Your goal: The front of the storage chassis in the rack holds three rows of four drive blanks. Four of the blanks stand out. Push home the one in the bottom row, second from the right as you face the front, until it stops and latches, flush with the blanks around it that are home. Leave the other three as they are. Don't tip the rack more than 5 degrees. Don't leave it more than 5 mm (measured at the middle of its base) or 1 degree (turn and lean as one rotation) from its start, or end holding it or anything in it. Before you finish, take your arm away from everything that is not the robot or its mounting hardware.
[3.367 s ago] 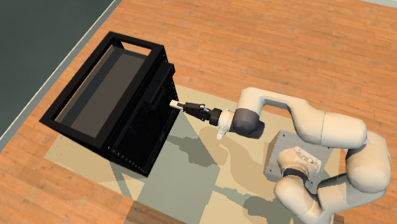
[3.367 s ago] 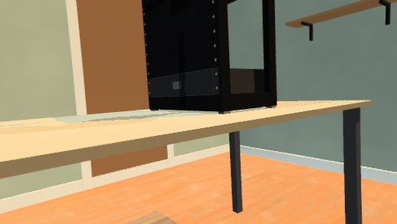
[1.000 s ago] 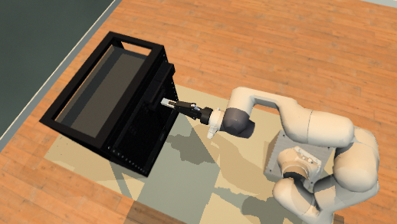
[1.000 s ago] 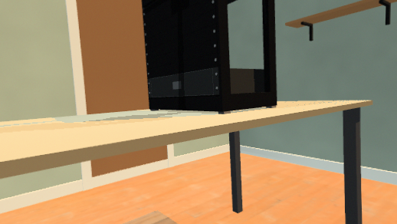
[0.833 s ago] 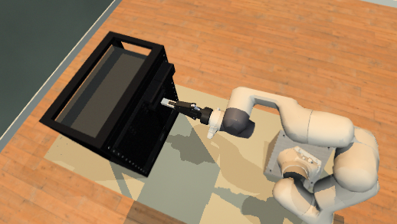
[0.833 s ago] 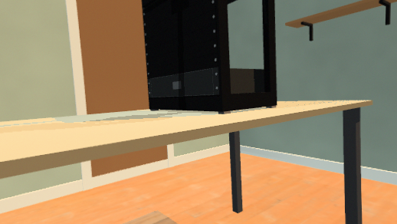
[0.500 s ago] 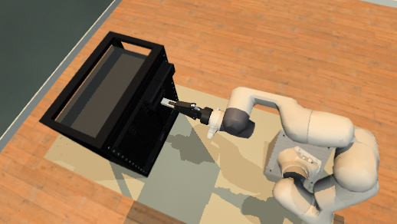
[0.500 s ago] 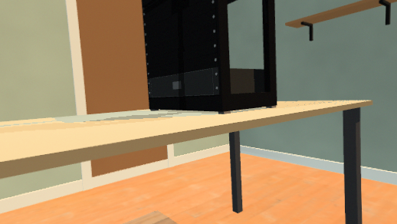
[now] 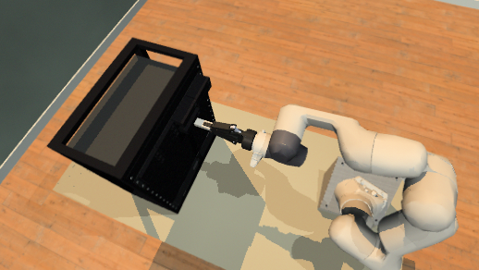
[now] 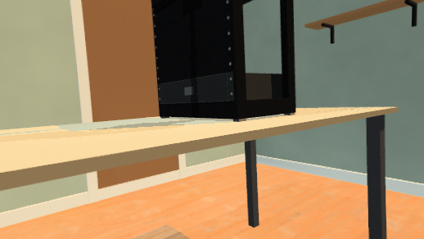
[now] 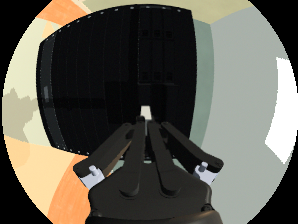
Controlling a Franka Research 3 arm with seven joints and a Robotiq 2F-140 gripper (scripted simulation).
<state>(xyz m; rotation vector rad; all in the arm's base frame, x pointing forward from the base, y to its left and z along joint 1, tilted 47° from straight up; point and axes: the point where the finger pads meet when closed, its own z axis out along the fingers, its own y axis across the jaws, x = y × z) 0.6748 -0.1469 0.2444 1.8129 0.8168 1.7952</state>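
The black rack (image 9: 131, 120) stands on the table with its front face turned toward the arm. The storage chassis (image 9: 191, 104) is a dark block in that front, and some blanks stand out from it. My gripper (image 9: 200, 123) is shut and empty, its pale fingertips right at the chassis front; I cannot tell whether they touch a blank. In the wrist view the shut fingertips (image 11: 147, 113) point at the dark front of the rack (image 11: 120, 76), where single blanks are too dark to tell apart. The low side view shows only the rack's lower part (image 10: 223, 61).
The rack rests on a pale table (image 10: 196, 127) with dark legs. The arm's grey base plate (image 9: 361, 190) sits at the right of the table. A wall shelf (image 10: 364, 14) hangs at the far right of the room.
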